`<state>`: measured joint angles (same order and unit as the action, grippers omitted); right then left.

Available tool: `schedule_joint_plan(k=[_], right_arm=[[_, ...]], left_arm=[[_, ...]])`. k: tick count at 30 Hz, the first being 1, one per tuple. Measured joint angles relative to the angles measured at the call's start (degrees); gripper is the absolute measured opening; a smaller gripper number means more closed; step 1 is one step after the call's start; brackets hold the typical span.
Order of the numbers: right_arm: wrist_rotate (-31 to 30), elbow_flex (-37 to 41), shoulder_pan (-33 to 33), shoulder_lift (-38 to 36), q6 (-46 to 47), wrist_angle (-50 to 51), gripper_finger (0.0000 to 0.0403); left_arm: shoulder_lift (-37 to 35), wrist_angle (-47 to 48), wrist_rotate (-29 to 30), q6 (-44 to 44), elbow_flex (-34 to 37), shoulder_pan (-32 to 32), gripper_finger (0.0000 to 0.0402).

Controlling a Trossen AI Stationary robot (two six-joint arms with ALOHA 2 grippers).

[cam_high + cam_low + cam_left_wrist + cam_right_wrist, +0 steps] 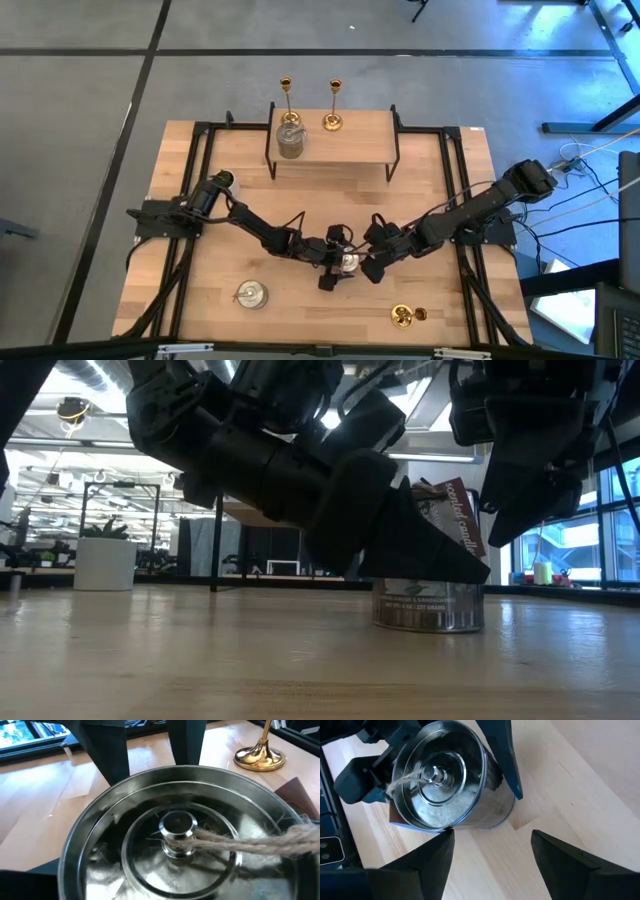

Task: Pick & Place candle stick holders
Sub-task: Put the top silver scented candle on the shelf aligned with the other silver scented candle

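Observation:
A squat silvery holder (347, 262) with a knobbed lid (176, 827), twine and a brown tag stands on its base at the table's middle (428, 608). My left gripper (338, 264) reaches it from the left, open wide, with one finger on each side of it (506, 760). My right gripper (492, 855) hovers open just right of the holder, slanting down, with nothing between its fingers. Another silvery holder (250, 294) stands near left. A gold holder (403, 316) is near right; its round base (260, 756) rests on the table. My left gripper has a finger on each side of the silvery holder's round wall (490, 795), coming almost level from the table's left. Whether the fingers touch the wall I cannot tell. The holder stands upright on the table.
A wooden shelf on a black frame (350, 150) stands at the far edge. It carries a third silvery holder (290, 140) and a gold holder (333, 105), with another gold one (287, 88) at its back edge. Bare wood lies between the shelf and the grippers.

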<state>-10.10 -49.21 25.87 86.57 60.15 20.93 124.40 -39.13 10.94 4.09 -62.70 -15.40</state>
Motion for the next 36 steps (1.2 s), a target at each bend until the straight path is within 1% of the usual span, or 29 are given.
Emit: schedule_joint_plan(k=[5,9,14,18,21,24,28,30,32,34,36], right_arm=[[-0.84,0.02,0.00,0.03,-0.16,-0.67,0.0270],[-0.39,0.02,0.00,0.93,-0.14,-1.51,0.0270],[0.93,0.00,-0.07,1.94,-0.09,-2.74,0.0270],[0.91,-0.01,-0.07,1.40,0.04,-2.22,0.0270],[0.93,-0.79,-0.07,0.44,-0.01,0.00,0.0270],[0.98,-3.58,-0.05,0.01,-0.78,3.16,0.0270],[0.75,-7.67,-0.07,-0.51,-2.47,8.98,0.0270],[-0.17,-9.69,0.07,-1.18,-3.32,11.92,0.0270],[-0.78,-11.68,0.04,-1.51,-3.71,12.75,0.0270],[-1.95,-13.24,0.13,-2.35,-3.85,15.63,0.0270],[-3.52,-15.03,0.22,-3.12,-3.69,16.28,0.0270]], left_arm=[[0.00,0.38,0.11,-3.86,0.06,0.58,0.0381],[0.09,0.61,-0.76,-6.72,0.15,1.24,0.0358],[0.09,0.61,-1.33,-9.07,0.11,1.46,0.0357],[-0.12,1.00,-0.05,-10.84,0.09,1.31,0.0357],[-1.54,3.97,2.13,-10.82,0.24,1.14,0.0357],[-4.20,8.80,4.69,-10.58,0.46,1.53,0.0357],[-8.55,12.37,5.37,-10.00,0.44,3.34,0.0357],[-10.73,13.88,5.29,-9.89,0.30,4.49,0.0357],[-12.97,15.74,5.50,-9.51,0.39,5.95,0.0357],[-15.34,17.34,6.66,-9.84,0.37,7.73,0.0357],[-17.52,18.42,7.86,-11.09,0.35,9.74,0.0357]])
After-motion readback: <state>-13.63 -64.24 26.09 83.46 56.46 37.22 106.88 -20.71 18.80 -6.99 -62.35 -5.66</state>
